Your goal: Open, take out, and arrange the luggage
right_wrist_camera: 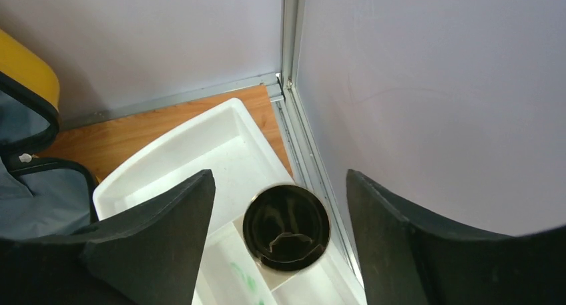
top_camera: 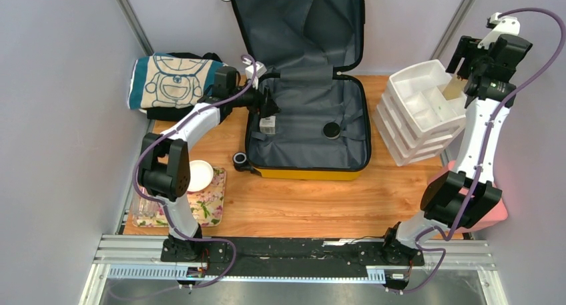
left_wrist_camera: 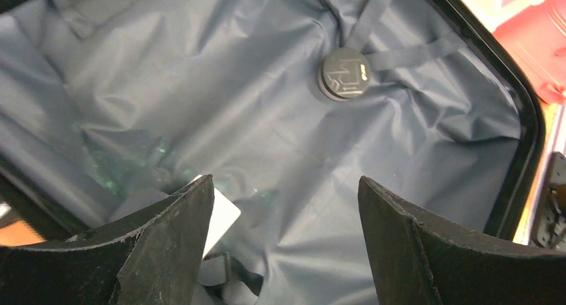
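Observation:
The yellow suitcase [top_camera: 307,173] lies open on the table, with its lid up against the back wall and its dark grey lining [left_wrist_camera: 253,105] showing. A black round strap buckle [left_wrist_camera: 344,73] and a small white box [left_wrist_camera: 221,217] lie on the lining. My left gripper [top_camera: 269,108] is open and empty just above the lining at the case's left side; in the left wrist view [left_wrist_camera: 286,181] the box sits by its left finger. My right gripper [top_camera: 467,75] is open above the stacked white trays [top_camera: 420,111]. A shiny metal cup [right_wrist_camera: 287,228] stands in the top tray between the right gripper's [right_wrist_camera: 279,175] spread fingers, untouched.
A folded blue and cream cartoon-print cloth [top_camera: 173,81] lies at the back left. A white bowl [top_camera: 199,175] sits on a floral tray [top_camera: 212,205] at the front left. A pink case [top_camera: 497,211] is at the right edge behind the right arm. Walls enclose three sides.

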`<state>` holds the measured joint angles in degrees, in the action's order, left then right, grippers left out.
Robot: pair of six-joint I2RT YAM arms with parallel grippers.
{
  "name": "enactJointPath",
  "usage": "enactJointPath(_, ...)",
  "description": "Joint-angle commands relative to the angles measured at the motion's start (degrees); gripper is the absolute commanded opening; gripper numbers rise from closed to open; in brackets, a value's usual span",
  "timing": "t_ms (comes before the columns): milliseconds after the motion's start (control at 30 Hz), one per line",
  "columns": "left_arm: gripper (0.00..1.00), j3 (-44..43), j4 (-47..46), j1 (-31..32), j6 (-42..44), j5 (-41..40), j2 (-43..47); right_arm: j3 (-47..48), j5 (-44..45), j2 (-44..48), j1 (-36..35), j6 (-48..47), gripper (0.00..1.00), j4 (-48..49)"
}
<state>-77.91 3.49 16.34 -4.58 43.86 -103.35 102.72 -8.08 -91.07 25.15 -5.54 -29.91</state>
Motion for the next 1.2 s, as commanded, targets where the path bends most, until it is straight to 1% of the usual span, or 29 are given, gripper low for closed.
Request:
enactJointPath(0, 0.87, -6.7, 6.8, -0.1, 0.2, -6.9, -1.5, 4.2, 1.1, 1.5, -1.1, -1.0, 0.78, 4.0)
enactJointPath(100, 0.87, -7.7, 8.1, 0.1, -1.1, -10.9, -1.4, 6.3, 2.2, 1.9, -2.0, -1.1, 0.83, 4.2)
enactJointPath(200, 0.87, -9.3, 11.1, 1.7, -1.0, -18.5, -1.7, 8.3, 2.9, 2.6, -3.4, -1.2, 0.86, 4.7)
enactJointPath(233, 0.87, -10.2, 13.0, 2.4, -0.8, -23.9, -1.9, 8.6, 2.9, 2.7, -3.6, -1.1, 0.87, 4.9)
enactJointPath(267, 0.87, -10.7, 13.9, 3.8, -0.9, -26.8, -2.0, 8.9, 2.9, 3.0, -3.8, -0.9, 0.89, 5.4)
enactJointPath(433, 0.87, -12.2, 18.5, 7.1, -2.3, -36.4, -3.4, 10.4, -0.3, 4.8, -5.1, -0.2, 0.92, 5.2)
enactJointPath(500, 0.88, -12.7, 19.5, 8.7, -3.6, -38.0, -4.0, 10.7, 0.0, 5.3, -6.2, -1.1, 0.92, 4.3)
enactJointPath(533, 0.88, -12.6, 20.2, 9.3, -4.4, -40.2, -4.1, 10.6, -0.2, 5.4, -6.6, -1.6, 0.92, 3.5)
enactJointPath(600, 0.88, -11.7, 19.9, 10.6, -6.1, -39.6, -4.2, 9.7, -1.0, 6.0, -7.6, -2.0, 0.92, 3.0)
enactJointPath(700, 0.88, -10.1, 18.4, 12.7, -8.3, -41.7, -4.2, 7.5, -2.1, 7.4, -9.1, -3.4, 0.93, 2.6)
enactJointPath(833, 0.88, -9.6, 17.6, 14.4, -9.8, -48.0, -5.2, 6.1, -3.7, 8.4, -10.5, -3.4, 0.93, 2.0)
enactJointPath(967, 0.88, -10.3, 18.1, 14.6, -12.5, -50.1, -7.1, 5.2, -5.1, 9.0, -11.0, -2.5, 0.93, 1.6)
enactJointPath(1167, 0.88, -12.9, 21.8, 14.6, -14.7, -52.8, -10.5, 3.3, -5.7, 10.1, -11.3, -1.9, 0.93, 1.9)
